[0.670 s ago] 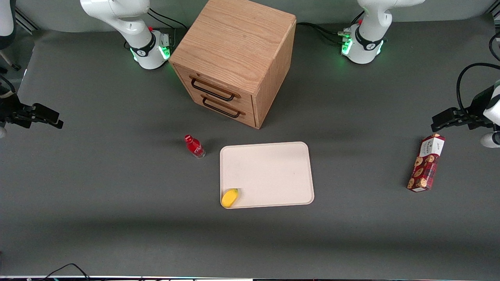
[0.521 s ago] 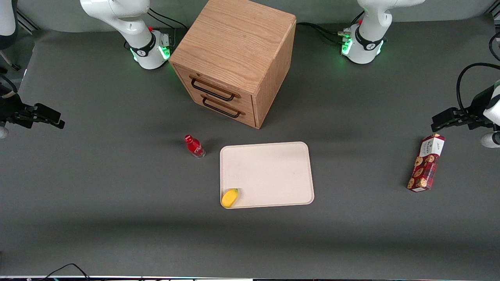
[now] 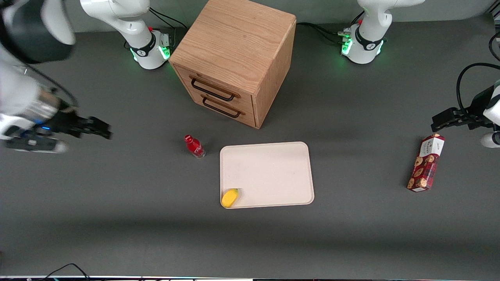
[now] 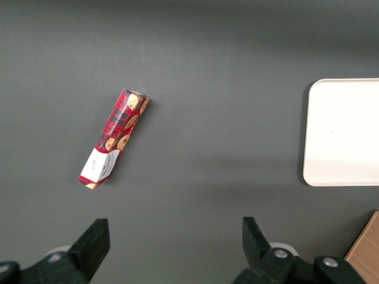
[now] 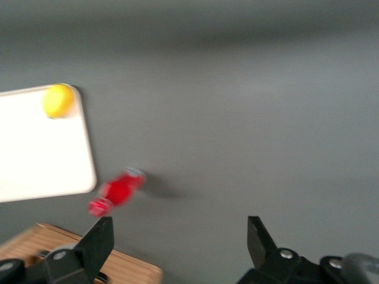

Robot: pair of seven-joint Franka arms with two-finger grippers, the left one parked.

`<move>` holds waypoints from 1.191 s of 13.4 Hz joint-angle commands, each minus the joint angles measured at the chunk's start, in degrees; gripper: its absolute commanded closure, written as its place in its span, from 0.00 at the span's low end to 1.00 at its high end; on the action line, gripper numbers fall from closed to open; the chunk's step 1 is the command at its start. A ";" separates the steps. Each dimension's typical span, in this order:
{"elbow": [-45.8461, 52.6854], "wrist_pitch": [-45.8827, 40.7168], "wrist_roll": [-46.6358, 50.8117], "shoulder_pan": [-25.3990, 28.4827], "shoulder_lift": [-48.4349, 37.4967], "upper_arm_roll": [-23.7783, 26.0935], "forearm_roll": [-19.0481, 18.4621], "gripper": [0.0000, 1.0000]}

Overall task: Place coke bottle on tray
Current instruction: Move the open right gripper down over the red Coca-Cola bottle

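The coke bottle (image 3: 194, 146) stands upright on the table just beside the tray (image 3: 269, 171), at about ten o'clock from its middle. The gripper (image 3: 102, 130), fingers spread and empty, hangs well apart toward the working arm's end. Tiny, light and likely slick, the bottle tips easily; its body seems the safest grip.

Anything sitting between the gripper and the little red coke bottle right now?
No. In the front view only bare grey table lies between the open gripper and the tiny red coke bottle, which stands beside the beige rectangular tray.
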 commanded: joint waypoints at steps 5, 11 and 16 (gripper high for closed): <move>-2.09 10.00 18.71 1.06 11.69 14.20 -10.71 0.00; -15.02 20.13 24.00 2.56 11.26 15.97 -14.32 0.00; -18.53 22.23 24.00 2.56 10.91 15.89 -14.60 0.00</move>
